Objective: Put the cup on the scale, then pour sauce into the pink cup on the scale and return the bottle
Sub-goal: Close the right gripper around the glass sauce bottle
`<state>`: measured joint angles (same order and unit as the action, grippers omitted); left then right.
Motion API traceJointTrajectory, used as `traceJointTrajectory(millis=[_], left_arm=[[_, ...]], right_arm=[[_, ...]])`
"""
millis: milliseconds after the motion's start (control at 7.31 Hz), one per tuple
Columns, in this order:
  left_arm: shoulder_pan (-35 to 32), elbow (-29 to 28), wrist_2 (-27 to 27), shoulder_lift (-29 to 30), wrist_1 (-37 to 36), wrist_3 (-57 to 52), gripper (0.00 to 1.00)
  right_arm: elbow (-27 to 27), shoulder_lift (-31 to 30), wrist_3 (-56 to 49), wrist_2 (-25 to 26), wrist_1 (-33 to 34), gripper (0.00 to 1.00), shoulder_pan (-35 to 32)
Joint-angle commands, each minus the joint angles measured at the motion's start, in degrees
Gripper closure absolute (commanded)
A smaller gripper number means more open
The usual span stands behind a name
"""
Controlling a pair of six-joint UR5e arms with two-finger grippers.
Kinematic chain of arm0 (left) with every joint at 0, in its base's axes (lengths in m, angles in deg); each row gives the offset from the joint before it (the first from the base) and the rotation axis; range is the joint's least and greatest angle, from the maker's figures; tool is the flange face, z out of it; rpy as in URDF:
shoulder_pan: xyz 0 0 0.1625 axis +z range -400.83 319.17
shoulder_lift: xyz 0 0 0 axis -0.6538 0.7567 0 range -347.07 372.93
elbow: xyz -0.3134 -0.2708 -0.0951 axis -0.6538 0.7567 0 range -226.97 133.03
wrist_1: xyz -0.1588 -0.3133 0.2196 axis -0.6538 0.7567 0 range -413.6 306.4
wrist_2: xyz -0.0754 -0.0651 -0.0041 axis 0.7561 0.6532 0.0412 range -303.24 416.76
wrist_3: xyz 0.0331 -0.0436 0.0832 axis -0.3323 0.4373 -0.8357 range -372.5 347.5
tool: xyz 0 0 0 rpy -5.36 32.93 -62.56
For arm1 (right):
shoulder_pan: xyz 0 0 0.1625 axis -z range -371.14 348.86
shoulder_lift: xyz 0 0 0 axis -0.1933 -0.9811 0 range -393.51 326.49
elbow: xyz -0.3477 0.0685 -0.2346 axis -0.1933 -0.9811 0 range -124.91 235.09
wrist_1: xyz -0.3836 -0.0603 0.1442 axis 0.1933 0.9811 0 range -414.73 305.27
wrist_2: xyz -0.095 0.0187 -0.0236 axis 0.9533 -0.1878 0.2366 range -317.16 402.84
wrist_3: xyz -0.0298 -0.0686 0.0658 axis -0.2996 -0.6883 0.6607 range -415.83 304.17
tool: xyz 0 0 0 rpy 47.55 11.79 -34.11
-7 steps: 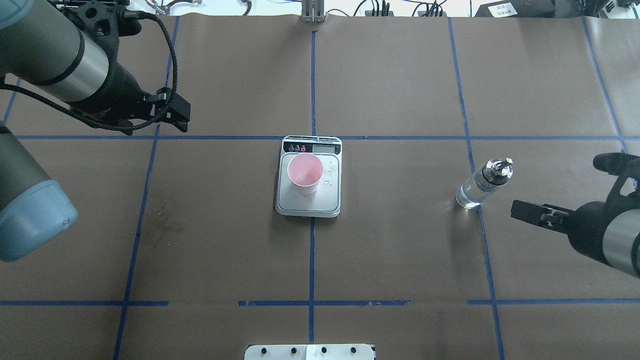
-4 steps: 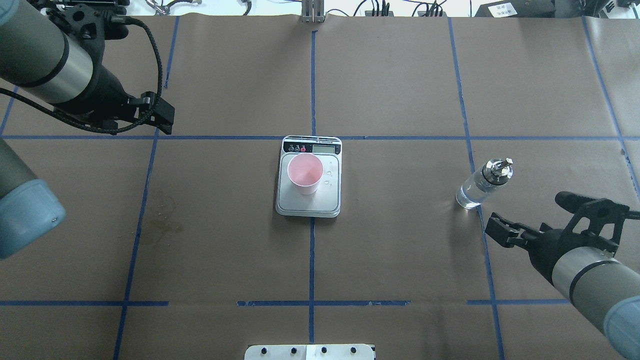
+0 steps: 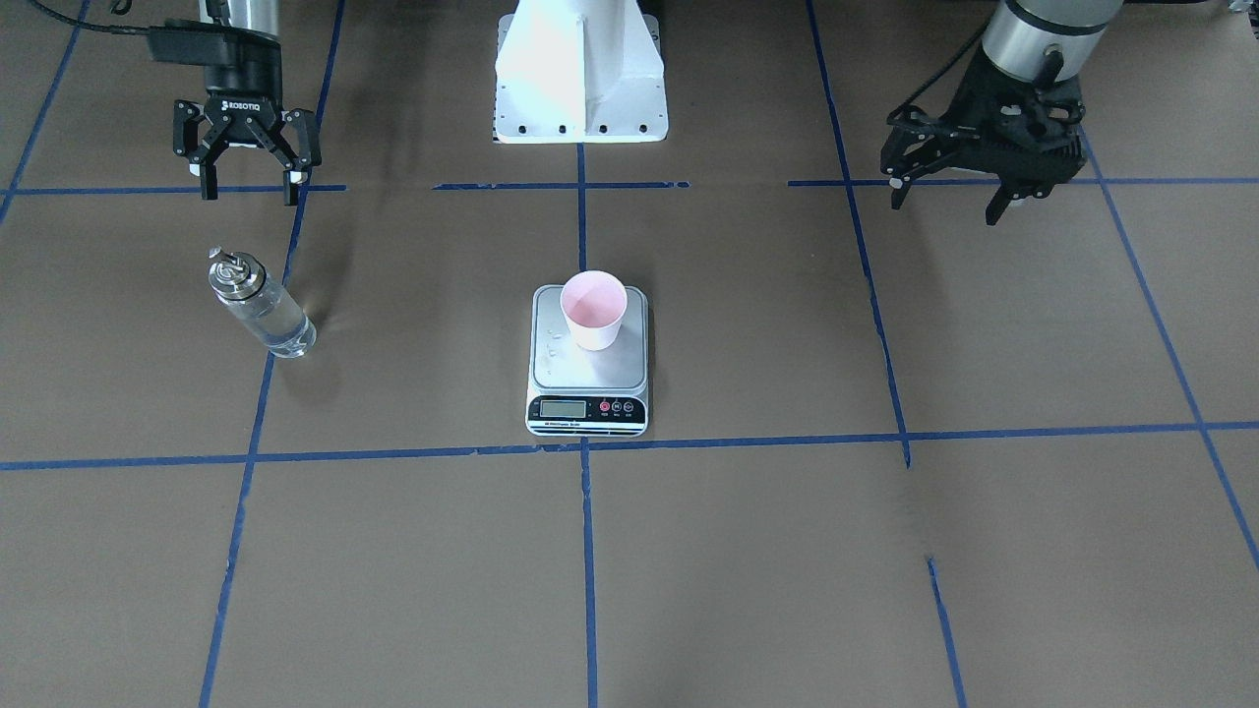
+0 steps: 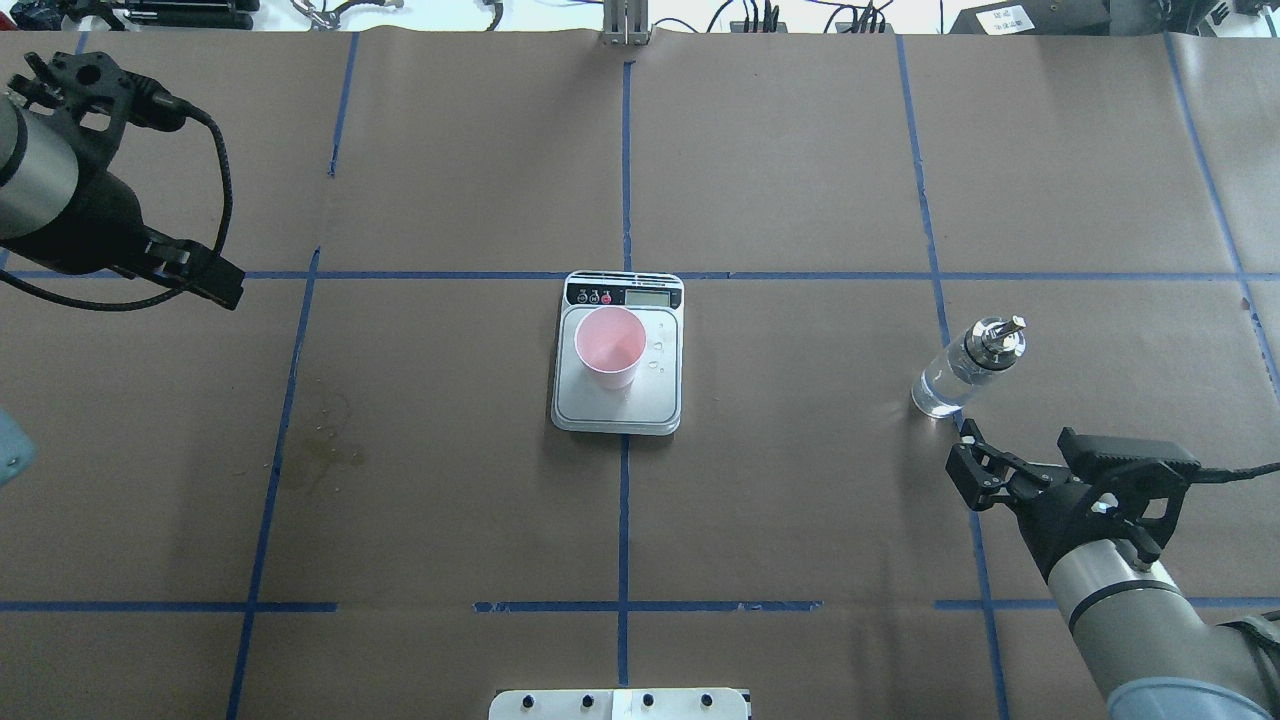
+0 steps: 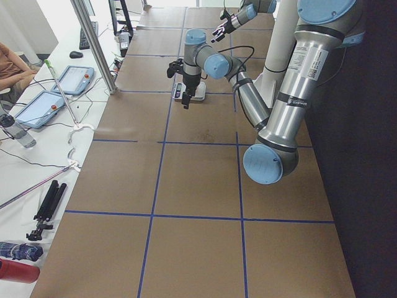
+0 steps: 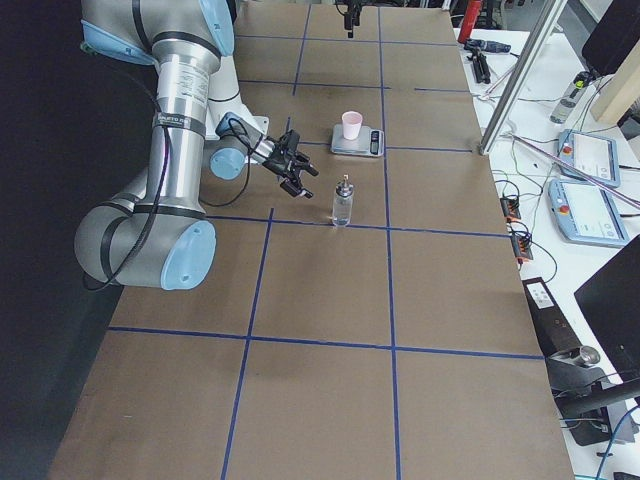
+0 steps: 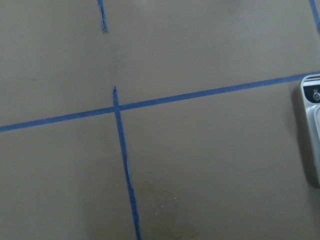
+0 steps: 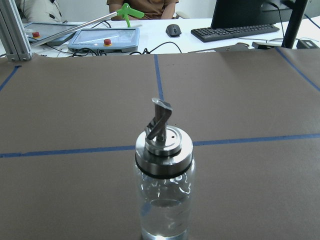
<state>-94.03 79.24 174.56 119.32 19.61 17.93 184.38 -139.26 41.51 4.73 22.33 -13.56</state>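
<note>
Jaws spread on left gripper (image 3: 942, 202) and right gripper (image 3: 250, 195); bottle (image 3: 261, 313) upright (long axis vertical).

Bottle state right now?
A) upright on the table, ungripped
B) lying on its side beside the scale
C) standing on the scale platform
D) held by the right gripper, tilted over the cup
A: the bottle stands upright on the table, the open right gripper is apart from it, and only the cup sits on the scale.
</note>
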Motion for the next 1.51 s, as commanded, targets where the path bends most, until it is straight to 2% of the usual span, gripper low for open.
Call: traceJointTrajectory(millis=[0, 137, 411, 547, 1369], left_arm=[[-3.9, 0.2, -1.9, -4.6, 0.0, -18.9, 0.00], [-6.6, 0.0, -1.8, -6.1, 0.0, -22.9, 0.00], [-7.4, -1.6, -4.4, -7.3, 1.0, -25.1, 0.00], [-7.7, -2.5, -5.6, -7.3, 1.5, -31.0, 0.00], [-9.4, -4.0, -5.7, -7.5, 1.7, -32.4, 0.00]], right_arm=[[-10.3, 1.6, -0.8, 6.0, -12.1, 0.00, 0.7], [-14.6, 1.9, -3.8, 7.5, -18.4, 0.00, 0.9], [-17.9, 4.6, -5.6, 9.3, -19.7, 0.00, 0.9], [-19.9, 6.1, -6.3, 10.2, -19.7, 0.00, 0.9], [-21.4, 6.0, -8.9, 10.0, -19.8, 0.00, -1.6]])
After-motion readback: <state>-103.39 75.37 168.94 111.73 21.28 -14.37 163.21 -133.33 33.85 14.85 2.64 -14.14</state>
